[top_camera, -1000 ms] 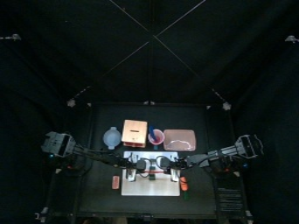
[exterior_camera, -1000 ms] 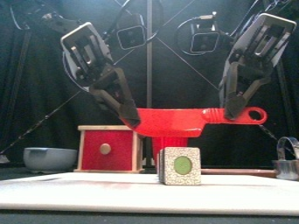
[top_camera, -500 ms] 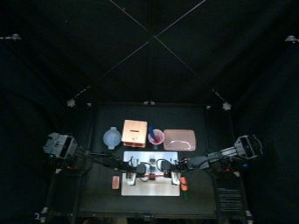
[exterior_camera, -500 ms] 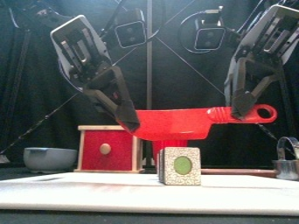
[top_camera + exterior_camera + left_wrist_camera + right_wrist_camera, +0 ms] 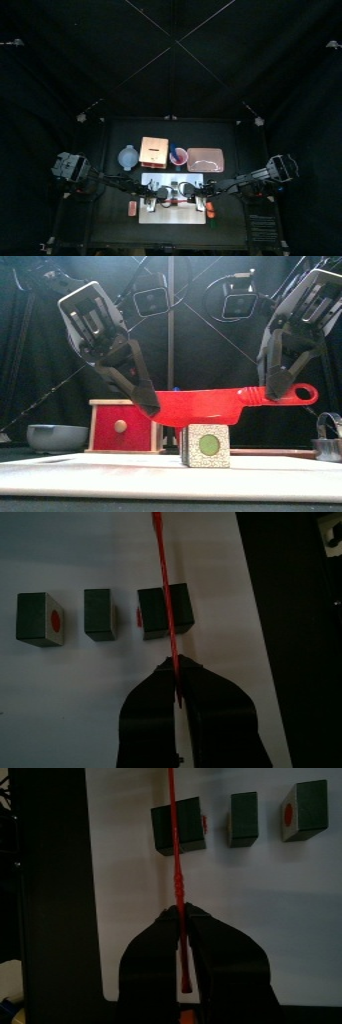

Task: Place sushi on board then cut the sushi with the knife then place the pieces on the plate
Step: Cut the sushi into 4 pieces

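Red and level, the knife point(image 5: 201, 404) hangs just over the end one of three sushi blocks point(image 5: 100, 614) in a row on the white board point(image 5: 80, 476). From the front you see only one block; the others hide behind it. Your left gripper point(image 5: 144, 406) is clamped on the blade tip, and your right gripper point(image 5: 271, 391) on the handle.

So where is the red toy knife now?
Front view: the red toy knife hangs over the toy sushi block on the white cutting board, its ends held by the left gripper and right gripper.
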`<state>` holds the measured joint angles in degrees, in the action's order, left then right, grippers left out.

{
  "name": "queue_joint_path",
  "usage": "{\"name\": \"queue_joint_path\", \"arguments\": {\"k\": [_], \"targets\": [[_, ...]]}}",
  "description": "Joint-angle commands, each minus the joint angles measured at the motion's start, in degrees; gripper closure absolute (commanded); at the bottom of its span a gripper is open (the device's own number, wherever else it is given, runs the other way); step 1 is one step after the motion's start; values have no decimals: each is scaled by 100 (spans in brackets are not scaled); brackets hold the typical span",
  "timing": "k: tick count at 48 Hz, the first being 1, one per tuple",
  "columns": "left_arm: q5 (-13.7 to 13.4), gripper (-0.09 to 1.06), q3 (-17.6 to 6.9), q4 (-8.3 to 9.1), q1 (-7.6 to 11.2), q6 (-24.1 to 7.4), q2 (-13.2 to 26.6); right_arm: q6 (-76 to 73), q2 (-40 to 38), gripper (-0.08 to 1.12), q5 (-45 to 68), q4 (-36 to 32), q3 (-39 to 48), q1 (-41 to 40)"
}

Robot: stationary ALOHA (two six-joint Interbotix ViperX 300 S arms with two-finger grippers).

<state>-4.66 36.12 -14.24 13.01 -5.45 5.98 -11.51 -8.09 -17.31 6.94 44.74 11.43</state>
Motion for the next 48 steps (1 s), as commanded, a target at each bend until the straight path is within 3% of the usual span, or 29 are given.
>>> {"name": "queue_joint_path", "arguments": {"k": [1,40,48], "targets": [[-18,63,-79,9,18,-18,-35,9,-97,65,0,-35,-53,-18],[-35,63,-88,-18,18,-9,132,9,26,65,0,-62,-35,-35],[-35,63,-79,-88,26,-9,193,0,176,65,18,44,-26,0]]}}
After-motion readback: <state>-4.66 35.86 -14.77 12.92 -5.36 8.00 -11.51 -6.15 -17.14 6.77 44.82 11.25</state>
